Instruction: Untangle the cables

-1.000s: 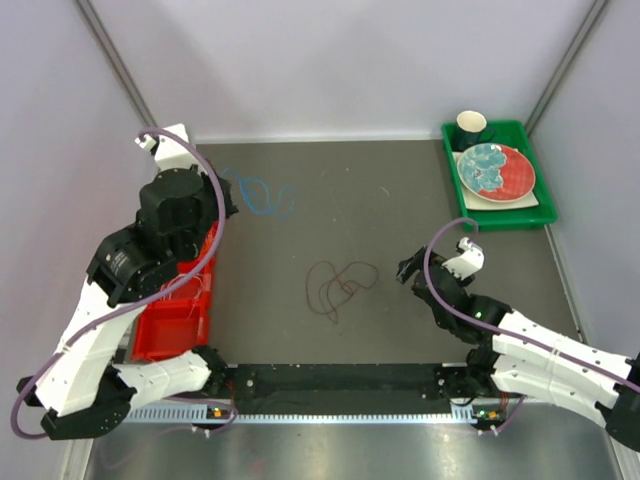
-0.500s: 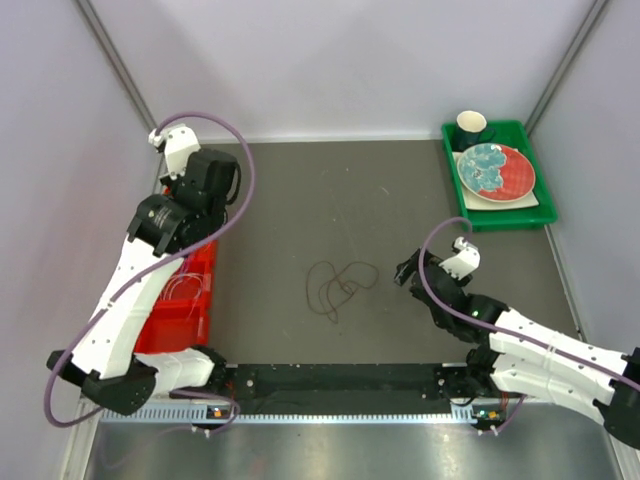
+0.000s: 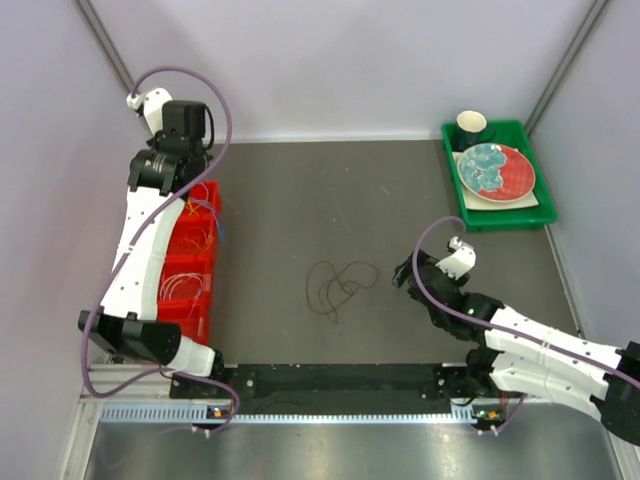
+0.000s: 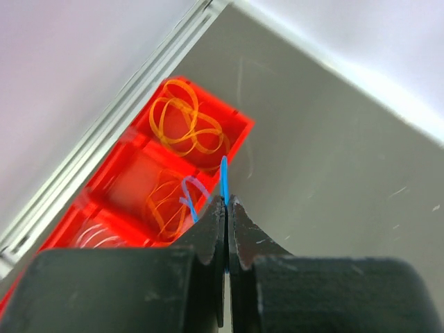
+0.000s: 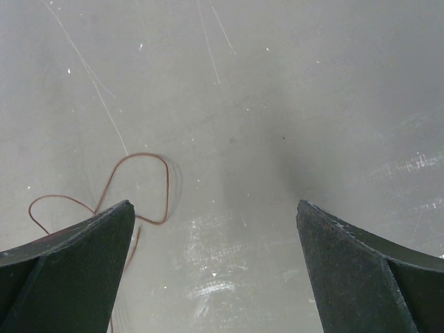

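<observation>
Left tool (image 4: 225,208) clamped on thin blue wire (image 4: 224,177) over red compartmented plastic bin (image 4: 132,170) at 9 o'clock of grey table (image 3: 400,200), seemingly to drop it there; right tool (image 5: 215,205), jaws apart, faces dark-red wire loop (image 5: 167,191) mid-table.

- Open table (image 3: 350,200) spans between the red bin (image 3: 205,320) at left and the green tray (image 3: 500,218) at far right.
- A dark cable (image 3: 335,285) sprawls mid-table, near the right gripper (image 3: 403,275).
- The left arm (image 3: 150,230) overhangs the bin.
</observation>
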Tool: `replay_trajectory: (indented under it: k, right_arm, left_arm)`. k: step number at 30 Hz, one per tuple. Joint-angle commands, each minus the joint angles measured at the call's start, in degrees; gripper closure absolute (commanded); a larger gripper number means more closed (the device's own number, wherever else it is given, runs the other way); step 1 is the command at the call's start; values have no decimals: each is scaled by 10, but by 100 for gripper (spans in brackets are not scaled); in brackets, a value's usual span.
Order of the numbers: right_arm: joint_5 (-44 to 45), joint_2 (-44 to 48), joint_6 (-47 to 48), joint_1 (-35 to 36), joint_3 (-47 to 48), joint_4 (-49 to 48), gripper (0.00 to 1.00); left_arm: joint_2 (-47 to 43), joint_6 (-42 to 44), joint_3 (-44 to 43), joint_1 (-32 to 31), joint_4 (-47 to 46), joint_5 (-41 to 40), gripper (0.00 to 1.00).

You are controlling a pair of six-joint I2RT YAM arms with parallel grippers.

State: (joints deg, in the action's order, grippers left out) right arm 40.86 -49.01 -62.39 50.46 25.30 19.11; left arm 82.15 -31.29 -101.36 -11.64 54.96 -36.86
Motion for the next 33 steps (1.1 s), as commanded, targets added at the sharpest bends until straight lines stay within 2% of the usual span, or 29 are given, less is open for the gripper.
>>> replay_trajectory:
  k: [1,9,12,25,30,33]
  right_arm:
    - [3,-7,11,-4,33,-20,1]
    - [-2,-19,20,-4,37,-29,1]
    - [-3,-24,25,-5,37,-36,1]
    - [-10,-44,34,-5,48,-38,1]
    - [-11,-47,37,-5,51,-39,1]
    - [-12,-51,37,-4,54,-39,1]
  left_arm:
    - [33,6,-80,22,-47,33,100]
    - [93,-7,-108,64,-64,35,100]
    - [101,-10,-94,82,-94,54,100]
    - [96,-5,-10,112,-142,37,100]
    - [100,-11,-12,147,-141,60,100]
    - [105,-11,-50,151,-137,71,100]
